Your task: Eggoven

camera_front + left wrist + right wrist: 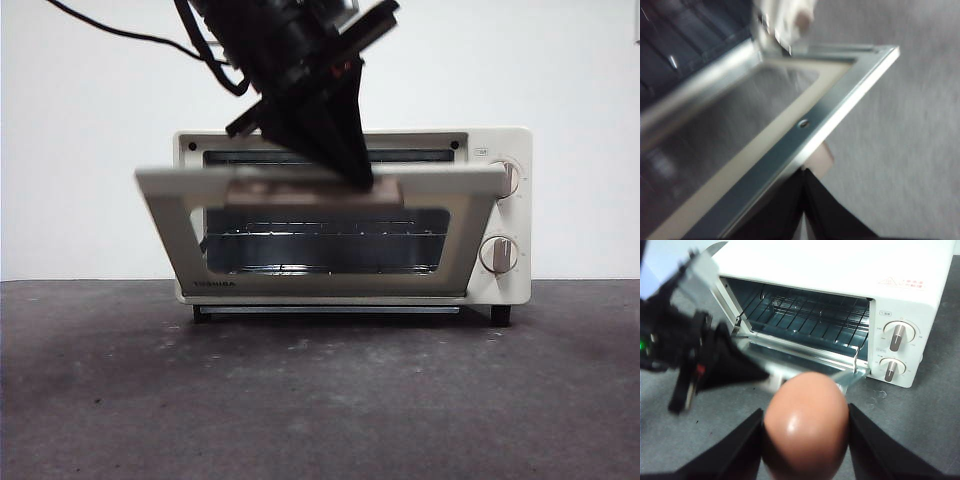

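Note:
The cream TOSHIBA oven stands mid-table with its glass door tilted about half open. My left gripper comes down from above and is shut on nothing, at the tan handle. The left wrist view shows the door's metal frame and the handle beside my jaws. My right gripper is shut on the reddish-brown egg and holds it in the air in front of the oven. The right gripper is out of the front view.
The wire rack inside the oven is bare. Two knobs sit on the oven's right side. The left arm stands at the middle of the door opening. Dark grey table stretches in front.

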